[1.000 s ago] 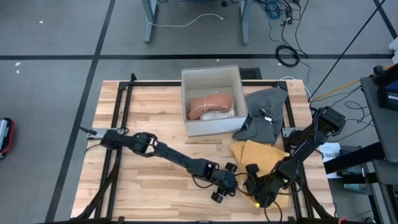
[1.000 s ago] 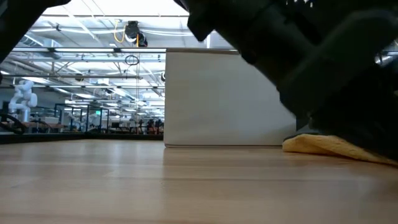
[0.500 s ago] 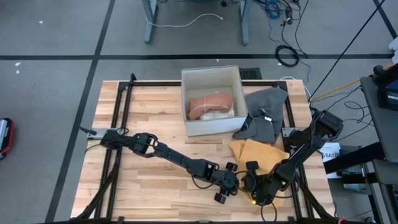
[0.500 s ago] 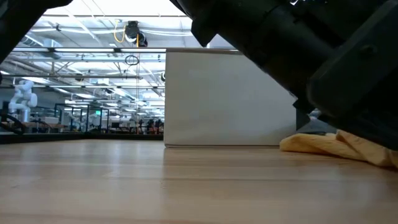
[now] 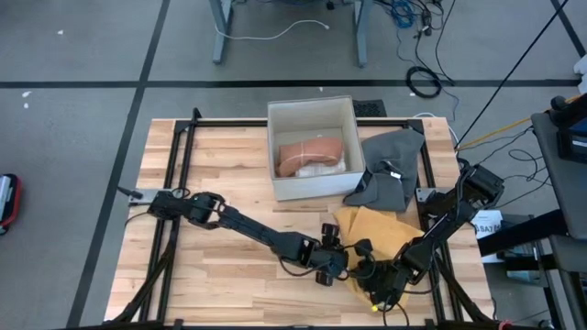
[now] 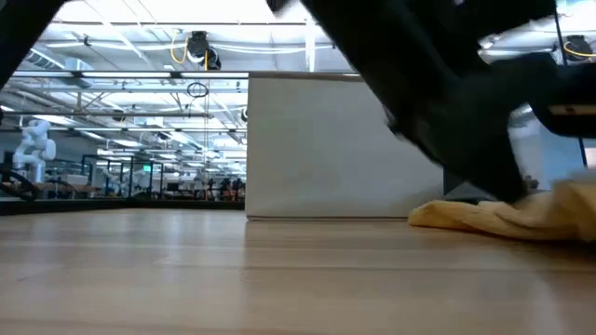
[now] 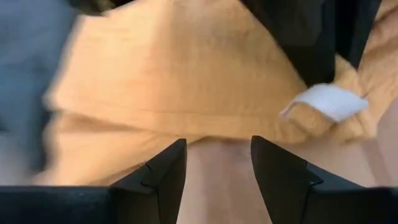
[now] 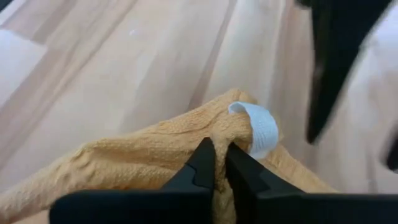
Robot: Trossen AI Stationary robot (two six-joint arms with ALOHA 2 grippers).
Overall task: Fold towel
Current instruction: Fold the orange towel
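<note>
Looking down on the table [image 5: 211, 174], you have the yellow towel [image 5: 381, 229] lying crumpled near the right edge, just in front of a grey cloth [image 5: 390, 165] and to the right-front of the white box [image 5: 312, 115], which holds a pinkish folded cloth [image 5: 310, 154]. Your right gripper [image 8: 219, 163] sits at the towel's near corner with its fingers pressed together on a fold of the fabric, right beside the white label [image 8: 261, 127] sewn into the edge; the wrist view shows the cloth bunched up and pinched between the two dark tips. Your left gripper [image 7: 217, 163] reaches in from the left, low over the wood, with its fingers apart and nothing between them; its tips point at the towel's near edge, just short of it, and you can see the same white label [image 7: 326, 101] beyond them. From above, the two grippers are close together at the front of the table, the left [image 5: 328, 266] just left of the right [image 5: 371, 280]. At table height you see the towel [image 6: 494, 216] as a low rumpled heap to the right of the box [image 6: 340, 144], with dark arm parts crossing above it.
</note>
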